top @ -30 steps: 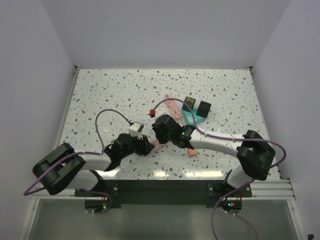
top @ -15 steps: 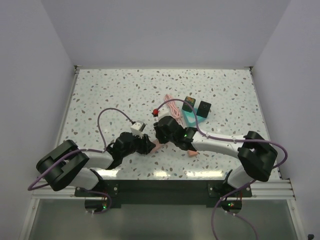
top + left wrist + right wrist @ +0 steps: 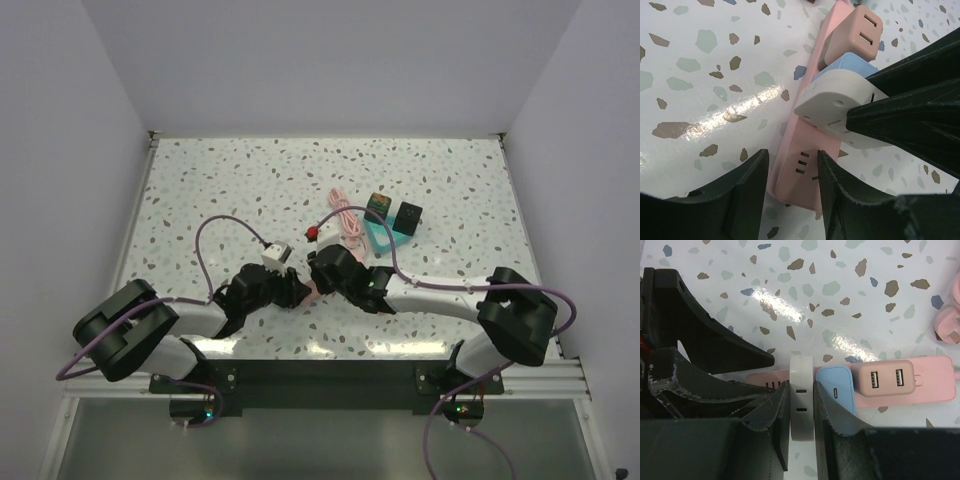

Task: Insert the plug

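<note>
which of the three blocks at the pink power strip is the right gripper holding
The off-white plug, clamped in the right gripper; the blue block and the pink-orange block beside it are not gripped.

Bench: a glossy white terrazzo-patterned bench top [image 3: 200, 180], speckled with grey, brown and blue-green chips.
Back wall: a plain pale lavender-grey panel [image 3: 330, 60] rising from the bench's far edge.
Side walls: matching plain panels along the bench's left edge [image 3: 60, 180] and right edge [image 3: 590, 180], splaying outward in the top view.
Far rim: a thin white strip [image 3: 320, 137] where the bench meets the back wall.
Near edge: a flat black plate [image 3: 320, 375] runs along the bench's near edge, with a silver ribbed rail [image 3: 560, 378] at its right end.
Below the near edge: a greyish glassy panel [image 3: 320, 440].
Light: bright and even from above; a white glare patch [image 3: 747, 100] shines on the bench surface in both wrist views.
</note>
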{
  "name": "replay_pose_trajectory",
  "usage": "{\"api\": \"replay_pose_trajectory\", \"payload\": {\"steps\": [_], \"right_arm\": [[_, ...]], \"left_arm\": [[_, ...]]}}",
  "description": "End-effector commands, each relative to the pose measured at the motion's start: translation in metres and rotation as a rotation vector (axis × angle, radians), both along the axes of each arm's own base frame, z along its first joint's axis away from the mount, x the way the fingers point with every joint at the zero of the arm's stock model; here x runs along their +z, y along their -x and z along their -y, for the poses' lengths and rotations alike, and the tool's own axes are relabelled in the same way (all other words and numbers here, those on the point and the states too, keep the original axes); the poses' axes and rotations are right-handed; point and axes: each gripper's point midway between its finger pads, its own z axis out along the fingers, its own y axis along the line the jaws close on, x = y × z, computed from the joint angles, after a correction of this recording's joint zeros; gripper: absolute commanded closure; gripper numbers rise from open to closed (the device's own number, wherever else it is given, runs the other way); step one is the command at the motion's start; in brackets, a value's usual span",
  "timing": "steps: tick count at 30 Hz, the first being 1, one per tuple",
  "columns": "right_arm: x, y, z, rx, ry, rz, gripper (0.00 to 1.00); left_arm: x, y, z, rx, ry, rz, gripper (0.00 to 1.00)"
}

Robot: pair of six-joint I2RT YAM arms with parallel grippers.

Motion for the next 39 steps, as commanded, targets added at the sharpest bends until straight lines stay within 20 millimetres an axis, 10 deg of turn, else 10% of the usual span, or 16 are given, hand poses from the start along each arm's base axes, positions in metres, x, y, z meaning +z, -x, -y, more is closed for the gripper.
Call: {"api": "replay_pose_trajectory", "payload": {"steps": [1, 27, 39], "right_arm": [[-0.107, 0.083, 0.082, 0.022, 0.359, -0.357, 1.0], [-0.142, 0.113, 0.112, -0.063, 0.448, -0.395, 1.0], [-0.091, 0.065, 0.089, -0.117, 0.403, -0.211, 0.96]], "left_arm": [[-0.031, 0.012, -0.013, -0.017, -0.122, -0.067, 0.52], [-0.022, 0.012, -0.014, -0.014, -0.105, -0.047, 0.54], [-0.019, 0.012, -0.012, -0.019, -0.091, -0.039, 0.53]]}}
